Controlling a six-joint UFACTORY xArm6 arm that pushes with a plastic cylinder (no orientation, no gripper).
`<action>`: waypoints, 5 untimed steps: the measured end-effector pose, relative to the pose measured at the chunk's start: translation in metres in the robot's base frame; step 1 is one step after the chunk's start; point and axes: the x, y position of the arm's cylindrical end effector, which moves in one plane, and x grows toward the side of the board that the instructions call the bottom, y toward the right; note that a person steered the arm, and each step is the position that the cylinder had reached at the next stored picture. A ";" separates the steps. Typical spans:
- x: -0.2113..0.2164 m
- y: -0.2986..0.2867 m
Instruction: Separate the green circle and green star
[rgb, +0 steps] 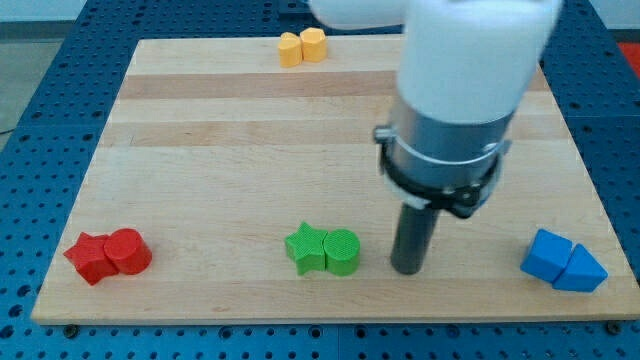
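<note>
The green star (306, 246) and the green circle (341, 251) sit touching side by side near the view's bottom centre of the wooden board (230, 140), star on the left. My tip (406, 268) rests on the board just to the right of the green circle, with a small gap between them. The rod hangs from the large white and grey arm body above it.
A red star (90, 258) and a red cylinder (128, 251) touch at the bottom left. A yellow pair (302, 46) sits at the top edge. A blue cube (548, 254) and a blue triangle (581, 270) touch at the bottom right.
</note>
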 end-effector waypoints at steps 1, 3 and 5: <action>0.010 -0.016; -0.027 -0.073; -0.051 -0.077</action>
